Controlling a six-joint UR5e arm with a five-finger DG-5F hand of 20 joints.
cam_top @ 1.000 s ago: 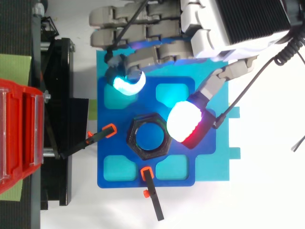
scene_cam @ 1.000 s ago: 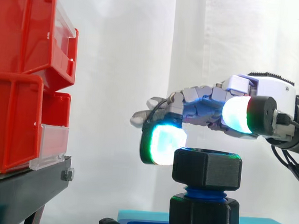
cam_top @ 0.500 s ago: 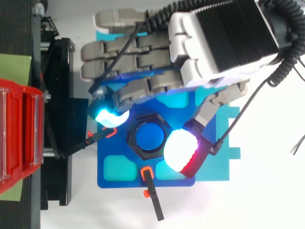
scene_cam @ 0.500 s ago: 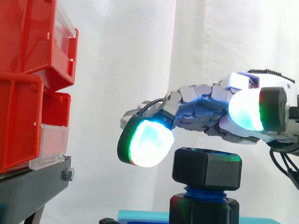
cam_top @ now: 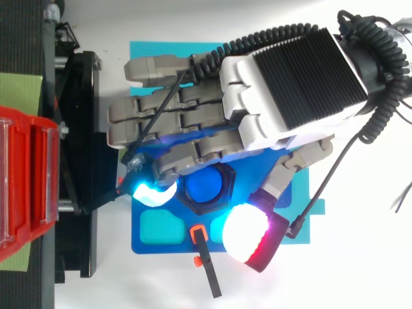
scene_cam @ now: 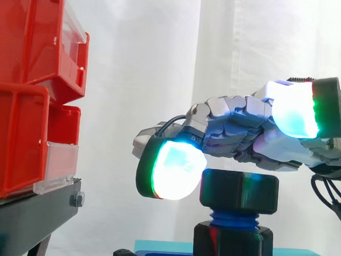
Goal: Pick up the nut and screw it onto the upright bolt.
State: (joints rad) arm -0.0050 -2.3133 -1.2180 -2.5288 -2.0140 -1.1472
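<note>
**A:** What takes up the most room?

**B:** The white curtain (scene_cam: 164, 57) behind everything. Then the red bins (scene_cam: 20, 94) stacked on the black stand (scene_cam: 30, 209), at the left of the side view.

**A:** And the hand?

**B:** The hand (cam_top: 290, 84) reaches in from the right, palm down, above the blue plate (cam_top: 177, 243). Its fingers stretch out loosely toward the stand and grip nothing. The thumb juts off to one side.

**A:** What's under the plate?

**B:** A cyan base (cam_top: 161, 49), lying on the white desk (cam_top: 360, 257).

**A:** Where is the nut?

**B:** The black hexagonal nut (scene_cam: 239, 192) sits on the upright bolt (scene_cam: 234, 217), level, just beneath the fingers. Blue thread shows below it. Under that is a second black hexagonal piece (scene_cam: 232, 246), which stands on the plate.

**A:** Is anything touching the nut?

**B:** One fingertip pad (scene_cam: 176, 169), glowing cyan and green, hangs just beside the nut's upper left edge. I cannot tell whether it touches. From above, the thumb's pad (cam_top: 248, 235), white with a red rim, is off to the nut's other side. From the side, that pad rides higher than the nut's top.

**A:** Anything smaller?

**B:** A thin black clamp (cam_top: 205, 264) with an orange tip, which bears on the plate's edge near the nut.
</note>
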